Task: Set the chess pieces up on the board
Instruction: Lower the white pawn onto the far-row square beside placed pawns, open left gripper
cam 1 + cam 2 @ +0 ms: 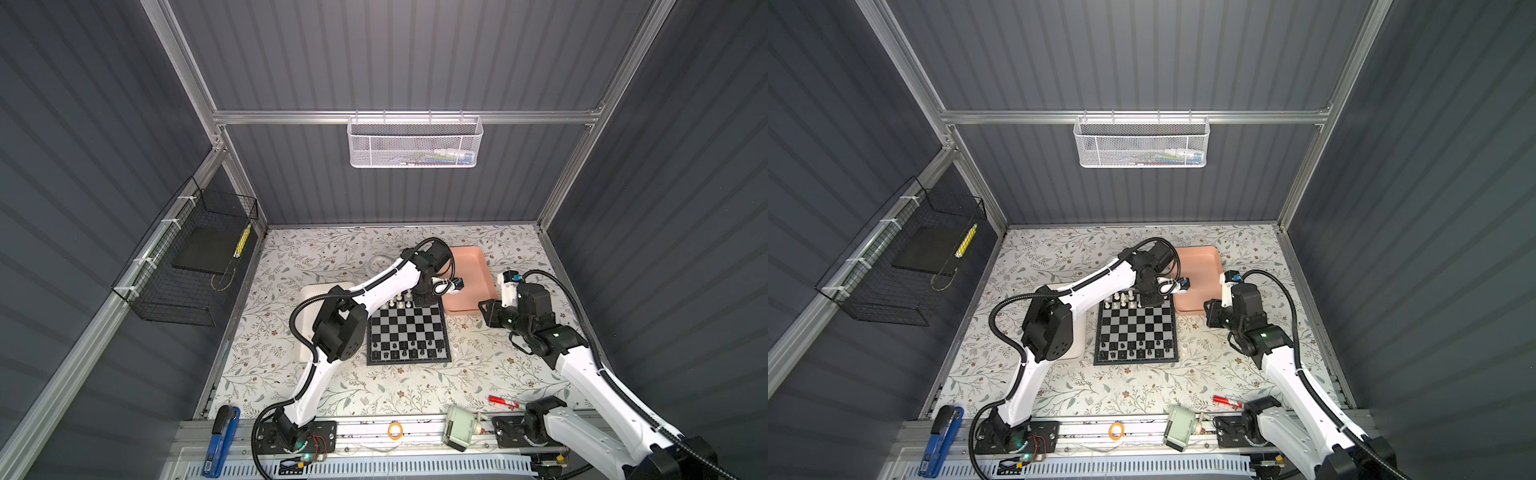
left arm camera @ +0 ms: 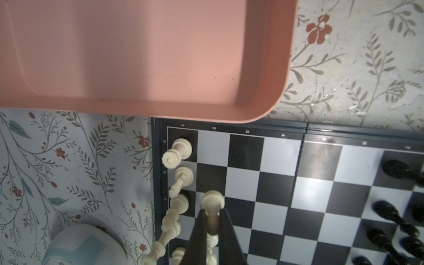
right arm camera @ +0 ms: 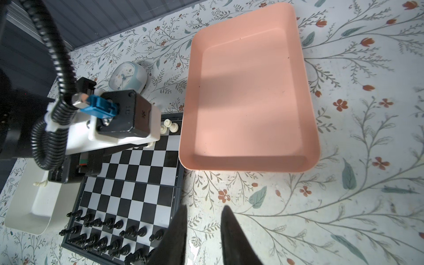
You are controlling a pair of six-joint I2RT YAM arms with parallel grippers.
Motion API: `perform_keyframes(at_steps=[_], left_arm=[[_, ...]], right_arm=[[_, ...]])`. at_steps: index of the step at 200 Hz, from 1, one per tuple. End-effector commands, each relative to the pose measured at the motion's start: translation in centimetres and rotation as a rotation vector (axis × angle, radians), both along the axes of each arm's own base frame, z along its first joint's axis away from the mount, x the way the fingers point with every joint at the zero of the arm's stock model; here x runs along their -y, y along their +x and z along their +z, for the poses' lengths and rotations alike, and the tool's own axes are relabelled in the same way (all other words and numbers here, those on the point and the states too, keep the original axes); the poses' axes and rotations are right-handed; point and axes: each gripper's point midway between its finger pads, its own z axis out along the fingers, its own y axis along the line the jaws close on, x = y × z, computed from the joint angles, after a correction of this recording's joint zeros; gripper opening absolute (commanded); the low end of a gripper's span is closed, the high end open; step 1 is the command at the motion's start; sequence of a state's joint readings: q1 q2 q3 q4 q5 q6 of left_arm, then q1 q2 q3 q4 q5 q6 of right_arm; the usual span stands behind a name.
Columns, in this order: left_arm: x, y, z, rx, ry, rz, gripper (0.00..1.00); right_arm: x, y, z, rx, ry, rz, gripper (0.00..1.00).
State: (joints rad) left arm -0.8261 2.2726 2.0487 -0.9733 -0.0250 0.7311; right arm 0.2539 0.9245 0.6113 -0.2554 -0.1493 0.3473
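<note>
Currently my left gripper (image 2: 212, 216) pinched shut on cream pawn (image 2: 212, 202), held by its narrow neck over board (image 2: 286, 183), second file in from white back rank. Back-rank cream pieces (image 2: 181, 146) stand along board's edge nearest clock; black pieces (image 3: 110, 223) fill board's opposite end. My right gripper (image 3: 203, 231) hovers off board's side, jaws parted, holding nothing. Judgement: pawn light, rigid, slick plastic, tips easily. Grip neck, set base flat, release gently, clear neighbours.
</note>
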Motion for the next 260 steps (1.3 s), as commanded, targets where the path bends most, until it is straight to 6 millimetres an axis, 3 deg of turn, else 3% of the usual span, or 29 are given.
perform_keyframes(at_steps=[1, 141, 260], left_arm=[[-0.4, -0.6, -1.9, -0.031, 0.050, -0.025, 0.09], [-0.4, -0.2, -3.3, -0.029, 0.074, -0.033, 0.11], [-0.1, 0.2, -3.1, -0.010, 0.061, -0.032, 0.18]], right_arm=[[0.3, -0.1, -0.6, -0.005, -0.017, -0.002, 0.29], [0.5, -0.4, -1.2, -0.019, -0.020, -0.006, 0.29], [0.5, -0.4, -1.4, -0.021, -0.021, -0.007, 0.29]])
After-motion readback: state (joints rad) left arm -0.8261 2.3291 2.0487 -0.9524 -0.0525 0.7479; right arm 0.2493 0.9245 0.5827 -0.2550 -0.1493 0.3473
